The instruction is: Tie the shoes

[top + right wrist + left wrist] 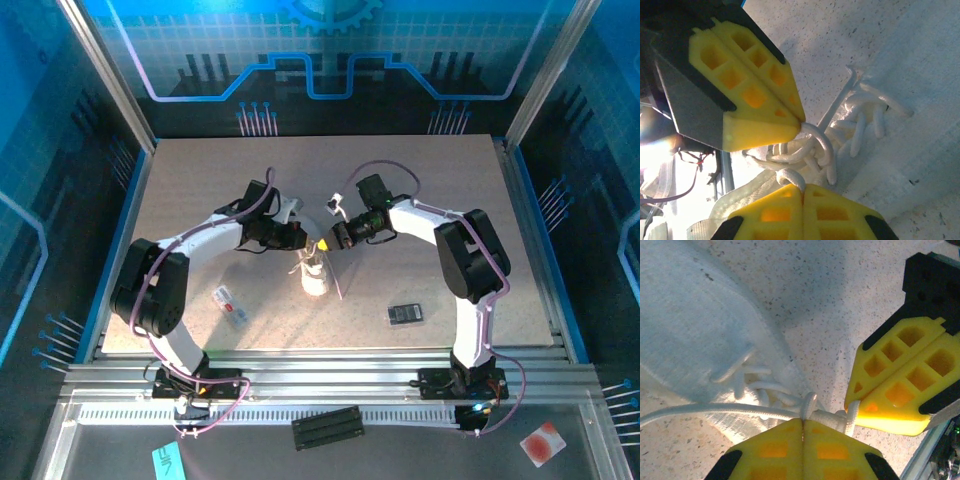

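Note:
The small white sneaker (314, 279) stands mid-table, toe toward the arms. Both grippers meet just above its laces. My left gripper (307, 243) comes in from the left and my right gripper (327, 243) from the right. In the left wrist view my left gripper (802, 421) is shut on a lace (812, 405) at the knot, beside the shoe's upper (690, 335). The right gripper (854, 407) is shut on a neighbouring strand. In the right wrist view my right gripper (802, 187) pinches a lace loop (790, 176), and the left gripper (800, 121) pinches another loop over the shoe (925, 95).
A small flat black rectangle (405, 313) lies right of the shoe and a white tag (231, 306) lies to its left. A small white piece (333, 205) sits behind the grippers. A black bar (325, 428) rests on the front rail. Blue walls enclose the table.

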